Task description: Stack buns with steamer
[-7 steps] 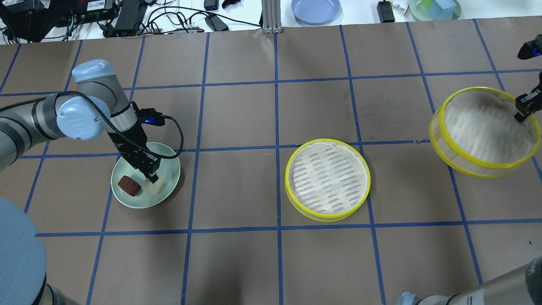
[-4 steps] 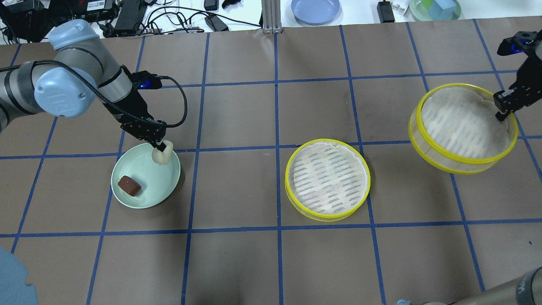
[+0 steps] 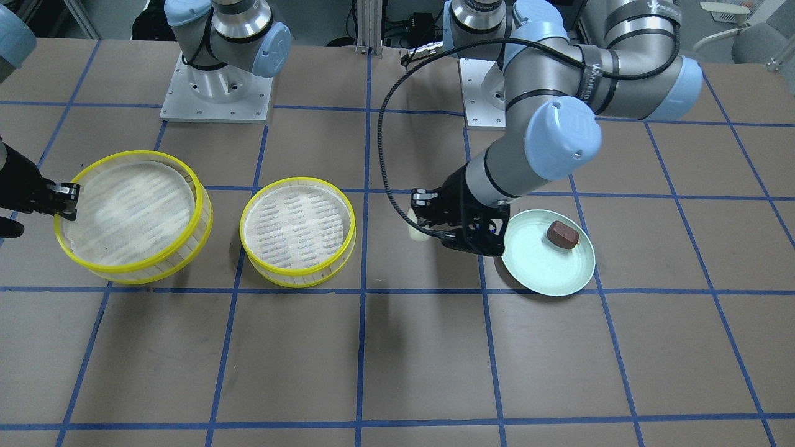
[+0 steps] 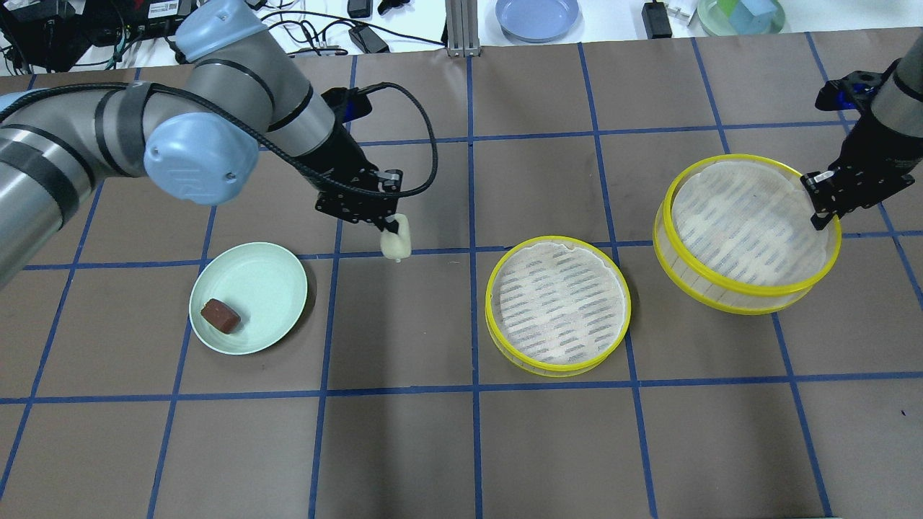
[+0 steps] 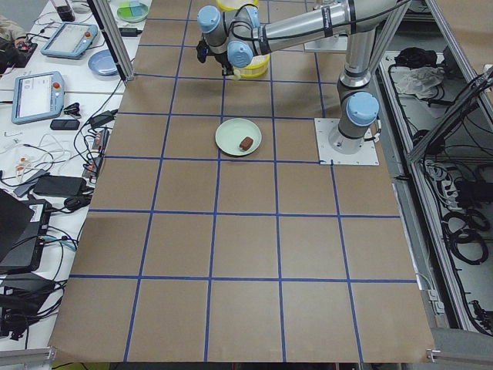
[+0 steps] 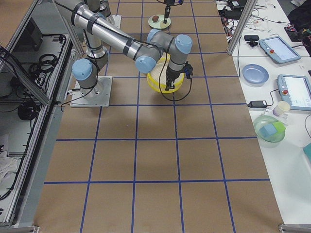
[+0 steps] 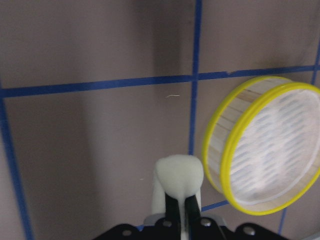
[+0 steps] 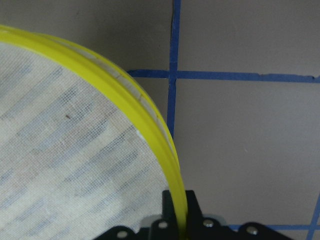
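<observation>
The cream bun (image 4: 396, 241) hangs pinched in my left end effector (image 4: 390, 226), left of centre overhead. The steamer tray (image 4: 557, 305) on the counter (image 4: 404, 447) lies to its lower right. My right end effector (image 4: 820, 209) clamps the second tray (image 4: 746, 234) by its rim, upper right.

On my feed the brown table (image 4: 404, 447) with its blue tape grid carries a mint-green plate (image 4: 270, 277) and one yellow-rimmed steamer tray (image 4: 555, 306).
</observation>
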